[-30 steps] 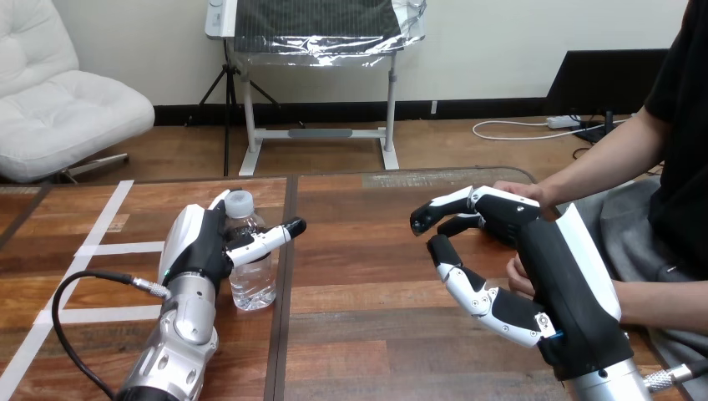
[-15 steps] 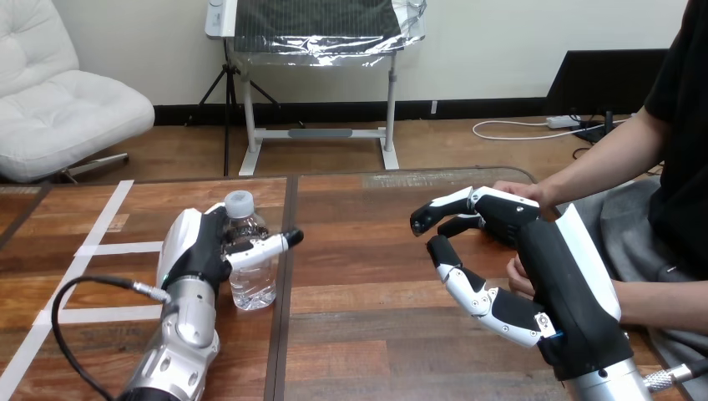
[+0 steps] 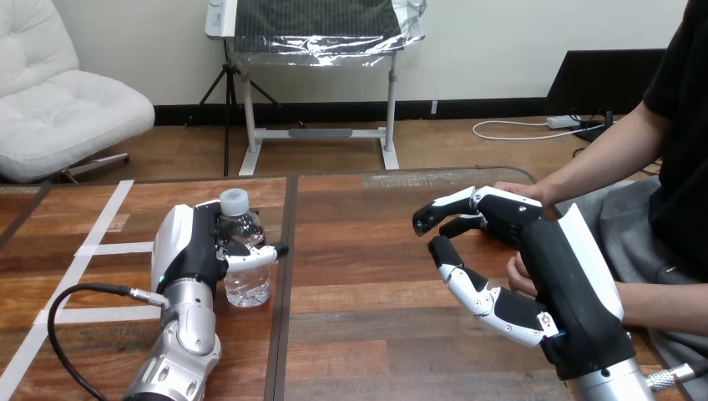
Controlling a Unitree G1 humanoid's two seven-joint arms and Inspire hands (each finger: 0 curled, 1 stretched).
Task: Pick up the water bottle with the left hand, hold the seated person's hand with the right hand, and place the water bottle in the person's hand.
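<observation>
A clear water bottle (image 3: 240, 280) with a white cap stands on the wooden table (image 3: 367, 259) at the left. My left hand (image 3: 190, 249) is wrapped round it from the left, the thumb (image 3: 253, 255) curled across its front; the fingers behind it are hidden. My right hand (image 3: 561, 267) hovers at the right, open, with thumb and fingers spread toward the left and nothing between them. The person's hand (image 3: 521, 191) lies at the table's right edge, behind my right hand's upper fingers. Part of the person's other hand (image 3: 521, 276) peeks out behind my right palm.
White tape strips (image 3: 100, 247) mark the table's left part. A dark seam (image 3: 285, 276) runs down the table beside the bottle. The person's forearm (image 3: 664, 302) lies along the right edge, behind my right arm. Bare wood lies between my two hands.
My left thumb has curled in across the bottle's front. The left hand and the bottle have shifted slightly left. The right hand has stayed put.
</observation>
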